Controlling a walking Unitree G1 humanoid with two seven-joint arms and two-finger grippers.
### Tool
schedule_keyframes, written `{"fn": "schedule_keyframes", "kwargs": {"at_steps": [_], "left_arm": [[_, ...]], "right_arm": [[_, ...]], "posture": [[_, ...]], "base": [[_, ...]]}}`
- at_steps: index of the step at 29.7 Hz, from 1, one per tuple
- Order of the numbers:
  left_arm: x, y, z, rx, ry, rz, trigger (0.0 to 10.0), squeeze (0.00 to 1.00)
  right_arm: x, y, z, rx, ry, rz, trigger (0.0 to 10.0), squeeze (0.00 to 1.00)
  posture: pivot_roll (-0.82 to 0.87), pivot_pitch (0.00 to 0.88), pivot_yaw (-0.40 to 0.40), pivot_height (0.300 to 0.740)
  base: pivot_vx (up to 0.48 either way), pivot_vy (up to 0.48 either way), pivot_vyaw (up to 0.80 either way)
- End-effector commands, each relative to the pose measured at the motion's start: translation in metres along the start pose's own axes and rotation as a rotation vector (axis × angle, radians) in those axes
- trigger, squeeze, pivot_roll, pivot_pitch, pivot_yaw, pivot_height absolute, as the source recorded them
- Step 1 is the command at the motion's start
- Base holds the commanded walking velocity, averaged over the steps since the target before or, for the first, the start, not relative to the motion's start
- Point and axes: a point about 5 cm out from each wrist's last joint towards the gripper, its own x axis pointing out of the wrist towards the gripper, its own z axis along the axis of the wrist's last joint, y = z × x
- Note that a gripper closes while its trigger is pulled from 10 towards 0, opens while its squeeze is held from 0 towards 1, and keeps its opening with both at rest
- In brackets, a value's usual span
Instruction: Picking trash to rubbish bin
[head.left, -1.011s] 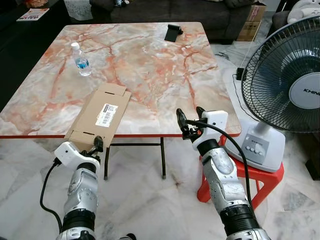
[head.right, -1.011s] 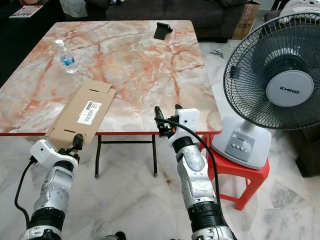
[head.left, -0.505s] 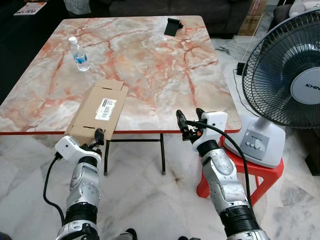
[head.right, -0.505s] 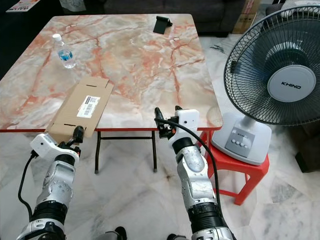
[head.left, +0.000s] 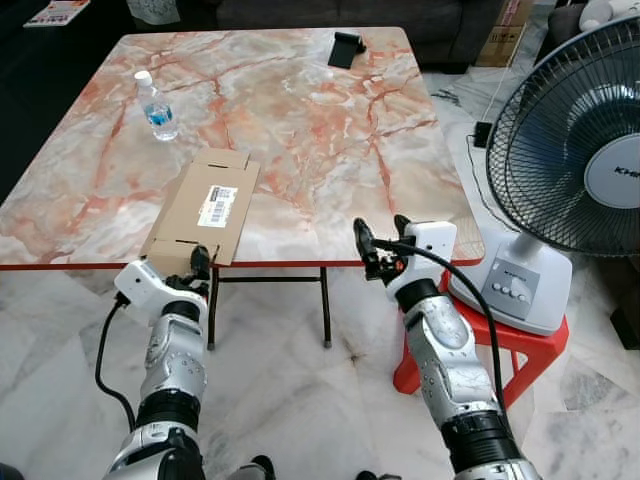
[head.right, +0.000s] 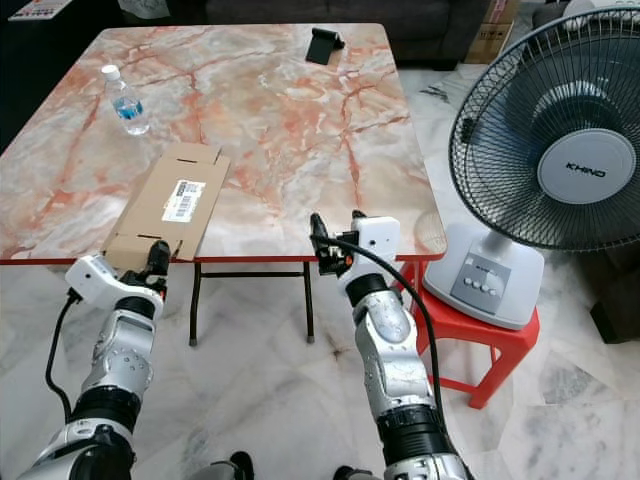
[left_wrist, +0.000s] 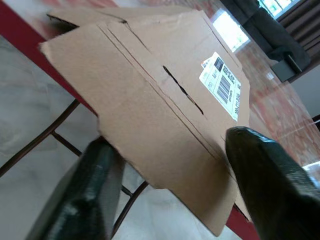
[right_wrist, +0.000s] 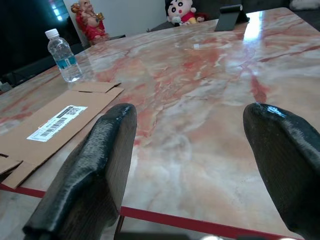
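A: Left wrist view first. What's the trash?

B: A flattened cardboard box (left_wrist: 165, 110), plain brown with a slot cut and a white barcode label, lying on the marble table (head.left: 300, 110) and overhanging its near red edge.

A: And the claws?

B: Left gripper (head.left: 196, 264) spread wide, fingers either side of the overhanging flap. Right gripper (head.left: 378, 243) also parted, at the table edge, holding nothing.

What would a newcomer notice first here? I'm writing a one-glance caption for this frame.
The marble-patterned table dominates, with a flattened cardboard box overhanging its near edge and the left gripper open around that edge. A large fan stands at the right on a red stool. A water bottle stands on the table's far left.
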Motion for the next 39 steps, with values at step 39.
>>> {"fn": "schedule_keyframes", "kwargs": {"at_steps": [39], "left_arm": [[-0.001,-0.023,-0.008,0.191,0.036,-0.166,0.0,0.00]], "right_arm": [[0.012,0.005,-0.003,0.014,-0.013,-0.005,10.0,0.00]], "posture": [[0.05,0.072,0.055,0.740]], "base": [[0.000,0.000,0.00]]}}
